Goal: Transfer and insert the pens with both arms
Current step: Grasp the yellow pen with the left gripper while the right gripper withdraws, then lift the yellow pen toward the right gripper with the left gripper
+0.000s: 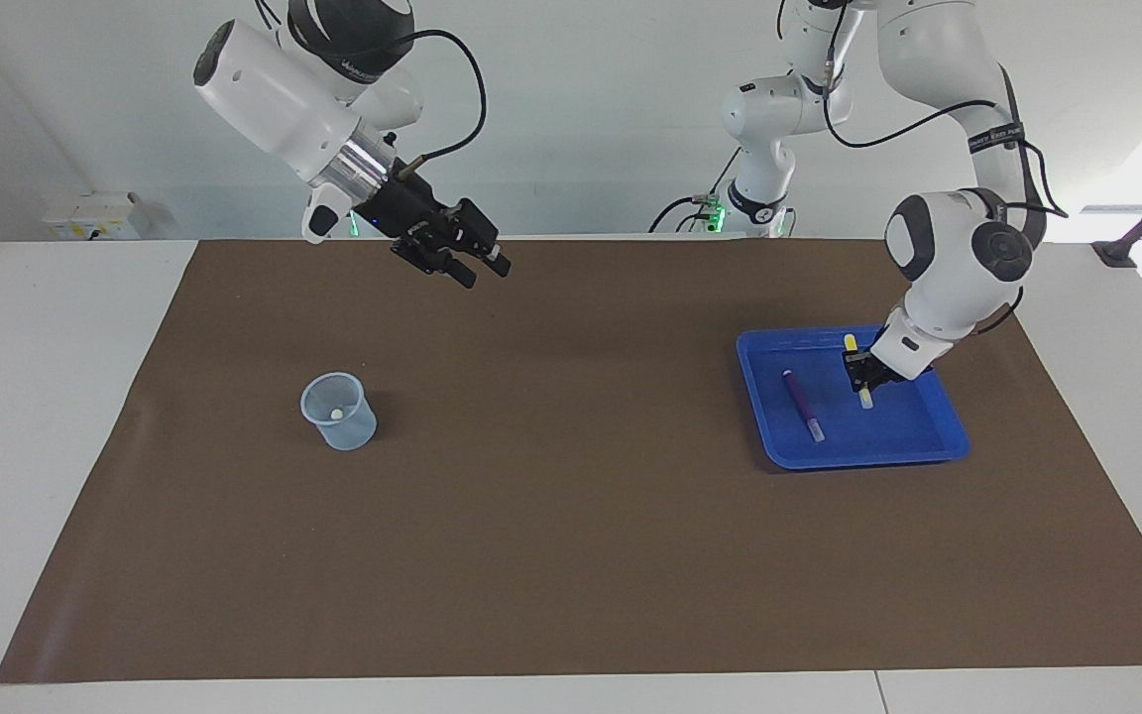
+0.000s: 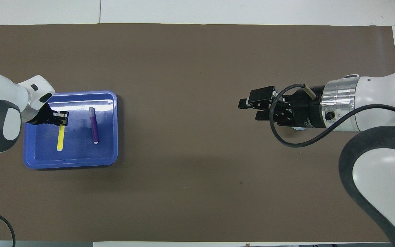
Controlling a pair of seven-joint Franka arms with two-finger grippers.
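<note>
My left gripper (image 1: pixel 860 374) (image 2: pixel 61 120) is a little above the blue tray (image 1: pixel 858 458) (image 2: pixel 70 164), shut on the upper part of the yellow pen (image 1: pixel 865 397) (image 2: pixel 60 139). The pen hangs tilted, pale end low over the tray floor. Beside it the purple pen (image 1: pixel 801 405) (image 2: pixel 94 125) lies flat in the tray. At the right arm's end stands a clear cup (image 1: pixel 338 410) with a pen's pale end (image 1: pixel 336 413) showing inside. My right gripper (image 1: pixel 477 266) (image 2: pixel 249 109) hangs open and empty, high over the mat between cup and table middle; from overhead it hides most of the cup.
A brown mat (image 1: pixel 571 555) (image 2: pixel 190 164) covers the table, white tabletop around it. The two arms' own white bases (image 1: pixel 759 149) with green lights stand at the robots' edge. The right arm's forearm (image 2: pixel 372 103) and cable reach in over the cup's end.
</note>
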